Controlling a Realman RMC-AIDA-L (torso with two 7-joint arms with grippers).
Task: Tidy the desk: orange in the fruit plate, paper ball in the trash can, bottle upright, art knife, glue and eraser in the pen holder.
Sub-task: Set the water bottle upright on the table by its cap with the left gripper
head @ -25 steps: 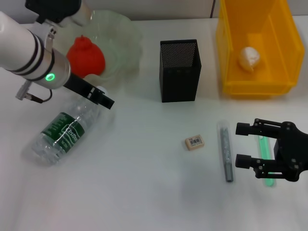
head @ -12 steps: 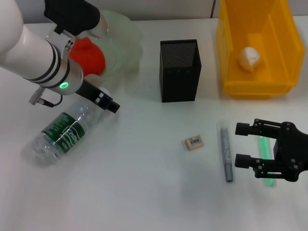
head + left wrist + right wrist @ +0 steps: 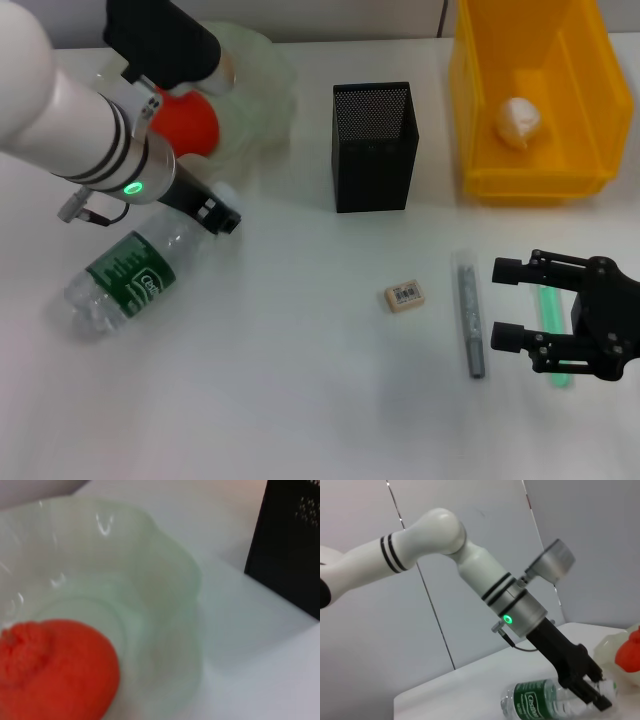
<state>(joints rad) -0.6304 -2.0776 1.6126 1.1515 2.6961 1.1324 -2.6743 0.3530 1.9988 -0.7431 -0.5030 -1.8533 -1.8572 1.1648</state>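
Meanwhile, left pincer [image 3: 213,210] touches lying bottle's [image 3: 128,274] cap end.

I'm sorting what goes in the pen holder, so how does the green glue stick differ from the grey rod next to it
The glue is slim and mint green; the grey rod is thicker and metallic grey. The glue lies under the right claw, partly hidden, while the grey rod lies fully exposed between that claw and the eraser. Both lie flat on the table, roughly parallel.
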